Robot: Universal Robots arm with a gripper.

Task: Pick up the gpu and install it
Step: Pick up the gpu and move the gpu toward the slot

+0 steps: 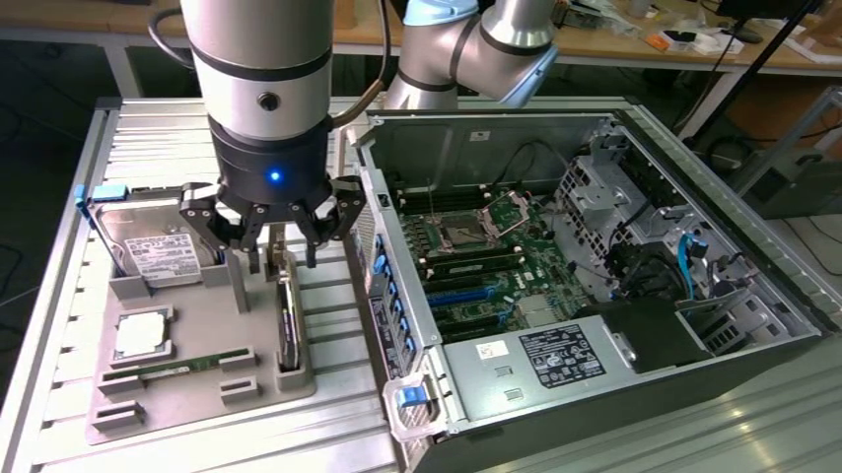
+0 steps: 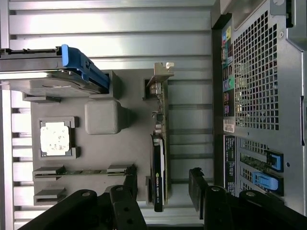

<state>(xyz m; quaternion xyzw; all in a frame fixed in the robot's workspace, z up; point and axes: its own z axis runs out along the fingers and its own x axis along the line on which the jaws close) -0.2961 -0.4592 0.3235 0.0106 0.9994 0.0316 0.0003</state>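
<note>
Gripper [image 1: 274, 258] wide open, nothing held. gpu [image 1: 287, 325] stands on edge in its slot in the grey tray [image 1: 211, 325], directly below me, one finger on each side of its line. Hard drive [image 1: 152, 246] on one flank, open PC case [image 1: 593, 256] on the other.

Bright, even light from above. Pale glare streaks the ribbed metal table [image 1: 53, 325] in both views. The open computer case [image 1: 474, 138] holds deep shadow; the grey tray [image 1: 184, 404] shows soft shadows.
</note>
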